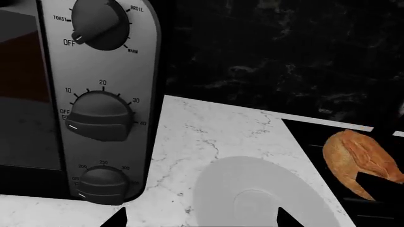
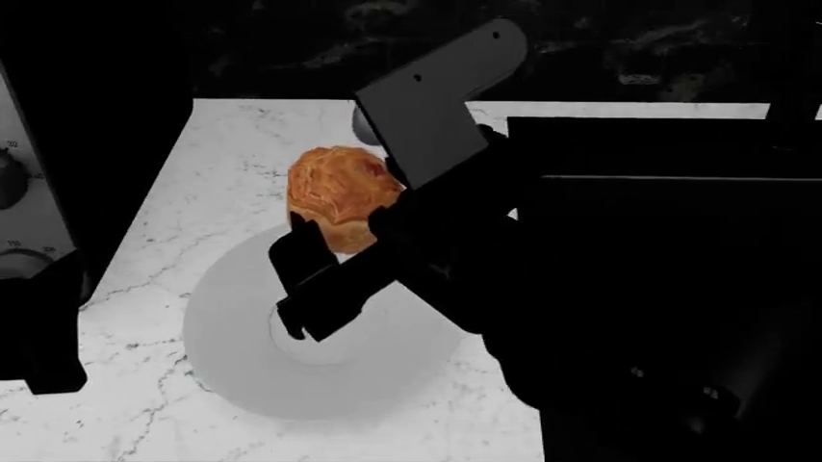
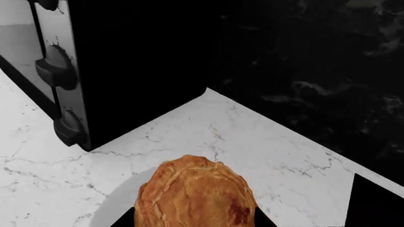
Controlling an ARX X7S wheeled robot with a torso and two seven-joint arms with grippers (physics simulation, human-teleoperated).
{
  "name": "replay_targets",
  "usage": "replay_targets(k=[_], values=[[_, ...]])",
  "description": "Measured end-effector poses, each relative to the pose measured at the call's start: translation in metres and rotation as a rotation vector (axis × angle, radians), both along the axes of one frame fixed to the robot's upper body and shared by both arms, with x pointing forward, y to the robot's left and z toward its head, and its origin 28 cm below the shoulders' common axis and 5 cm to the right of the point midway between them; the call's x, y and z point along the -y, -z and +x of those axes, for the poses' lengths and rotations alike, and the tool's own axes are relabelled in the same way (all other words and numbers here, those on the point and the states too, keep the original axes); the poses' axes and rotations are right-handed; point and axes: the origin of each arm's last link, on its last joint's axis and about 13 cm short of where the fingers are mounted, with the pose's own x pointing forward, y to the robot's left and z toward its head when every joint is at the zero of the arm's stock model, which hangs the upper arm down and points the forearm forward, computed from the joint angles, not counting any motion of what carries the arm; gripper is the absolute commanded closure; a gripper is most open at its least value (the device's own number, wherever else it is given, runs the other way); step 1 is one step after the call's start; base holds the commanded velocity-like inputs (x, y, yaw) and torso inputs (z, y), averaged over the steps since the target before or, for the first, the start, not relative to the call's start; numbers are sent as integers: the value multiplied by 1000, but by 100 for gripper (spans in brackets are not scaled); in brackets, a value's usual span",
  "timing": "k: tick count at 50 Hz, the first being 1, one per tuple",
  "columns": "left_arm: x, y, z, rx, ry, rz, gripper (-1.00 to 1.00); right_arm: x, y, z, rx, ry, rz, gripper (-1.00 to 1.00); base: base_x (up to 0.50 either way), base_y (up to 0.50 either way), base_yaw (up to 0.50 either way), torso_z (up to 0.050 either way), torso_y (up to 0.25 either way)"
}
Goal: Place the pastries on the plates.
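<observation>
A golden-brown flaky bun [image 2: 337, 191] hangs just above the far rim of a plain pale grey plate [image 2: 244, 337] on the white marble counter. My right gripper [image 2: 341, 231] is shut on it, a black finger on each side. In the right wrist view the bun [image 3: 196, 194] fills the gap between the fingers, with the plate's [image 3: 115, 206] edge below it. My left gripper [image 1: 202, 221] is open and holds nothing. It hovers near the plate [image 1: 252, 189], with the bun [image 1: 356, 158] off to one side.
A silver toaster oven [image 1: 101, 104] with three dark knobs stands at the counter's left [image 2: 15, 192]. A black marble backsplash [image 2: 321, 48] runs along the back. A dark block [image 2: 668, 192] borders the marble counter [image 2: 154, 221] on the right.
</observation>
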Motion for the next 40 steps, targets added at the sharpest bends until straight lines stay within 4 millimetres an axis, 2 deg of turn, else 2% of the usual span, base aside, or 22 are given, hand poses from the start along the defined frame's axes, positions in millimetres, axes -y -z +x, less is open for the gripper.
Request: replay_targets(k=[24,37,38,40], values=[[-1,2,-4,-7,-11,-9,-100,-21,45,15,-113,-41,-62,100,0,0,0,0,0],[-2,2,-5,-9,-15,-15,-100,-26,59,15,-174,-65,-85,100,0,0,0,0,0],[-2,2,-5,-9,-15,-15,-100,-26,60,15,-176,-66,-85,-100,0,0,0,0,0],[-2,2,-5,-9,-15,-16,-100,-26,60,16,-178,-69,-88,-100,0,0,0,0,0]])
